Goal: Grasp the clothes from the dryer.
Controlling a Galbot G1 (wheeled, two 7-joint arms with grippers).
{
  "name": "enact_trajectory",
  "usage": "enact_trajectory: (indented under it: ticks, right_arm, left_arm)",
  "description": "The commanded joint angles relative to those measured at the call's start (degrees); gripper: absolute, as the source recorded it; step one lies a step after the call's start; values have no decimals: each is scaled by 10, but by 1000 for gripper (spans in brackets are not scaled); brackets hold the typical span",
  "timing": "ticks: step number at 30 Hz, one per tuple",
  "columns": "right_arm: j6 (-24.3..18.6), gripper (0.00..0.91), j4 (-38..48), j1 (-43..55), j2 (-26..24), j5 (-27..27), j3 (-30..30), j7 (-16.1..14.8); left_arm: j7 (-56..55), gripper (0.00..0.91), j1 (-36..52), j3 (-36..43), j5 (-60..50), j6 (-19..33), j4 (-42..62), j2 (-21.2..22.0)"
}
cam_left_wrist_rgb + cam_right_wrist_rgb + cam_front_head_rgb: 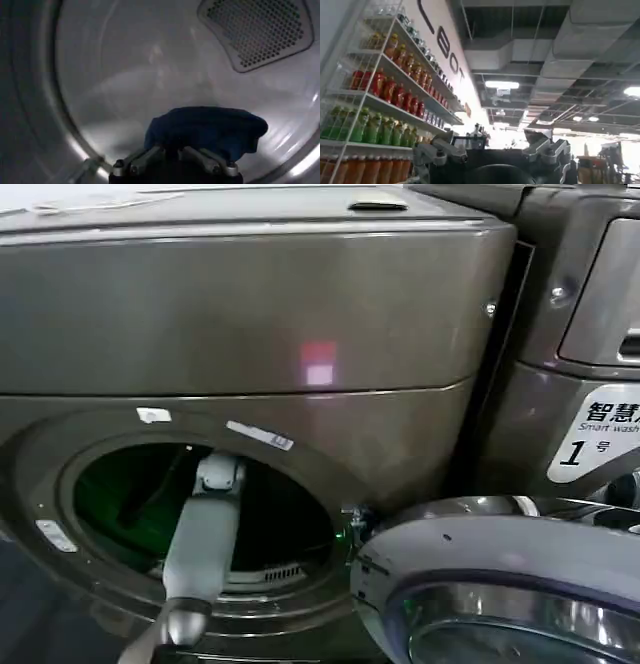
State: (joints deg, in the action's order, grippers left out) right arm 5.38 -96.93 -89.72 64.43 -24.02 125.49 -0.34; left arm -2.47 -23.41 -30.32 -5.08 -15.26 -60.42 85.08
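The right gripper (495,150), black with grey metal finger links spread apart, points up toward a dark ceiling of exposed grey ducts (590,35) and a bright rectangular lamp (501,84). Beside the gripper stands a white wire shelf rack (395,107) stocked with red, green and orange drink bottles (395,90).

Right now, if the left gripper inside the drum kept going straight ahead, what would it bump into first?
Most likely the clothes: the dark blue heap lies directly ahead of the left gripper, its fingers already at the fabric. Whether they touch it is unclear. Behind it is the dryer drum wall.
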Motion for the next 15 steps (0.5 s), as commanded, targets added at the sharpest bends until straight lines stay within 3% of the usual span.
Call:
enact_trajectory:
  ticks: [1,15]
  right_arm:
    - [39,907,-13,4,1,2,3,21]
    - [56,907,-20,4,-1,9,6,30]
  left_arm:
    - [-28,0,-17,3,47,-5,-16,2]
    - [-13,0,-17,4,42,-4,-16,-2]
